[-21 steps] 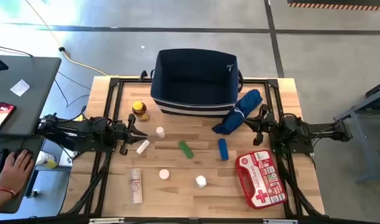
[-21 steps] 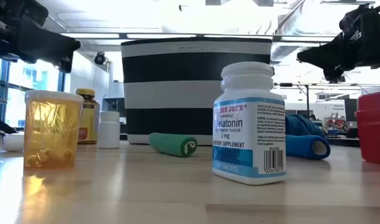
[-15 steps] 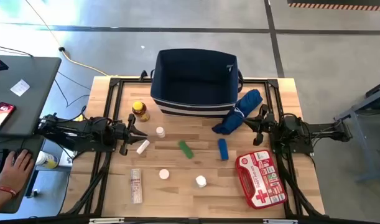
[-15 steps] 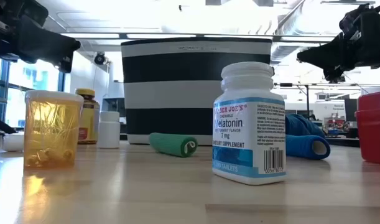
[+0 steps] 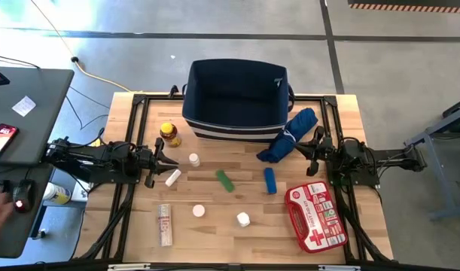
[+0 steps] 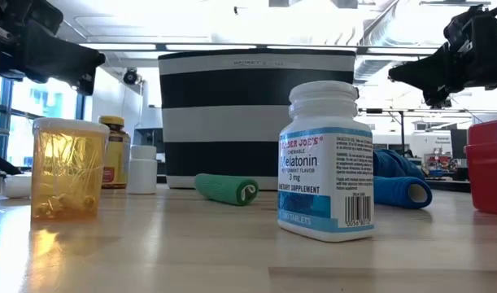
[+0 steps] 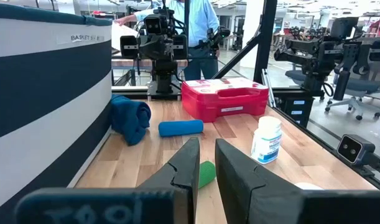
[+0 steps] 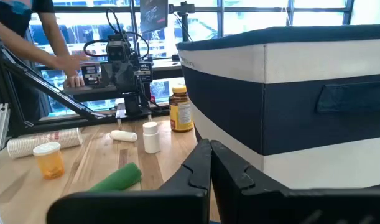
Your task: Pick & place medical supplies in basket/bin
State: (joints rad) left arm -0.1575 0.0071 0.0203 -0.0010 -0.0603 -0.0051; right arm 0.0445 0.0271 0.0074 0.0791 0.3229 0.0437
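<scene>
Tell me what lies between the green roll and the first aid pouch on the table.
In the high view, the blue roll lies between the green roll and the first aid pouch, apart from both.

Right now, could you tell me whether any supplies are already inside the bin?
No, the high view shows the bin with only its bare dark floor inside.
</scene>
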